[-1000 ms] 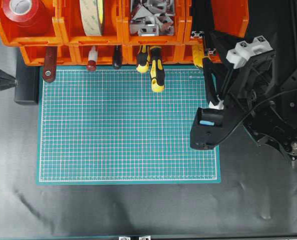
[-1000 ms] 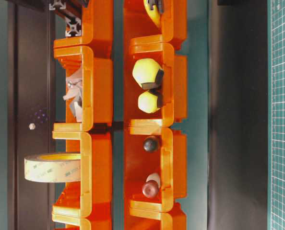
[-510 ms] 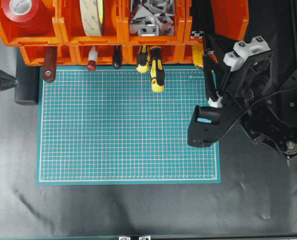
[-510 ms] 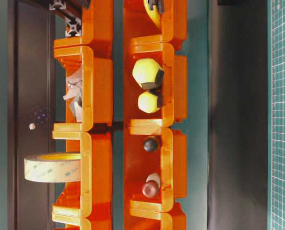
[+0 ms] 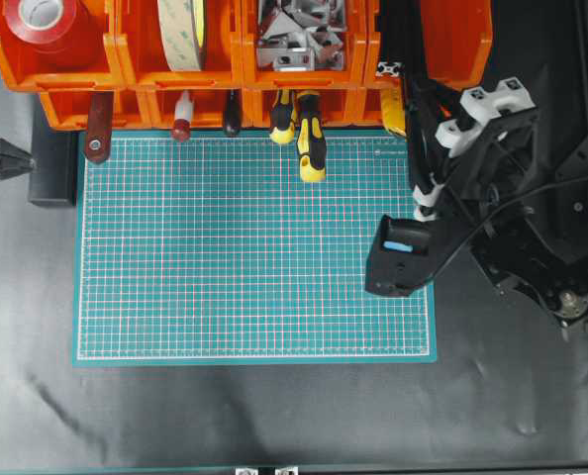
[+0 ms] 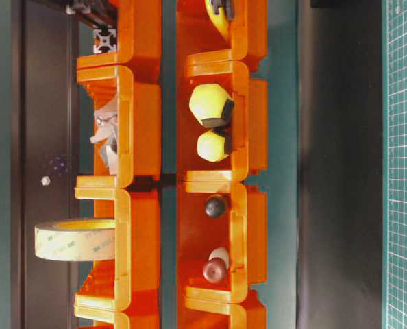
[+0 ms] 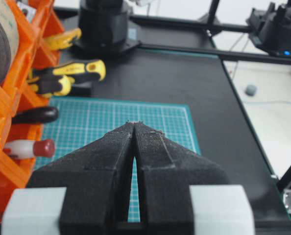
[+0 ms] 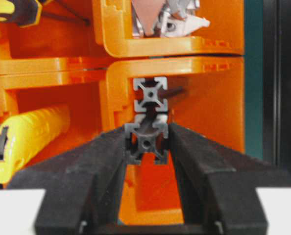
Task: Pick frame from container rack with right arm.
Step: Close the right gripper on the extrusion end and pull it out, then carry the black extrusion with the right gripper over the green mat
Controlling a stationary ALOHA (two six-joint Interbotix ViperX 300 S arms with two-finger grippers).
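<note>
Right gripper (image 8: 146,142) fingers flank frame (image 8: 146,143) end in container rack (image 8: 209,103), apparently touching | bar axis runs away into bin | grip unconfirmed; left gripper (image 7: 134,128) closed, empty, far off

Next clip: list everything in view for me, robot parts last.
container rack: one, orange, two bin rows, behind mat
tape rolls: two, red and beige, upper bins
brackets: heap, silvery, upper bin
handled tools: six; three yellow-black, one brown, one red-white, one black; lower bins
upper frame: one, black, right-end bin
lower frame: one, black, directly beneath it
mat: one, green, gridded, on black table
left claw: shut, empty, left of mat
right claw: closed on lower frame
</note>
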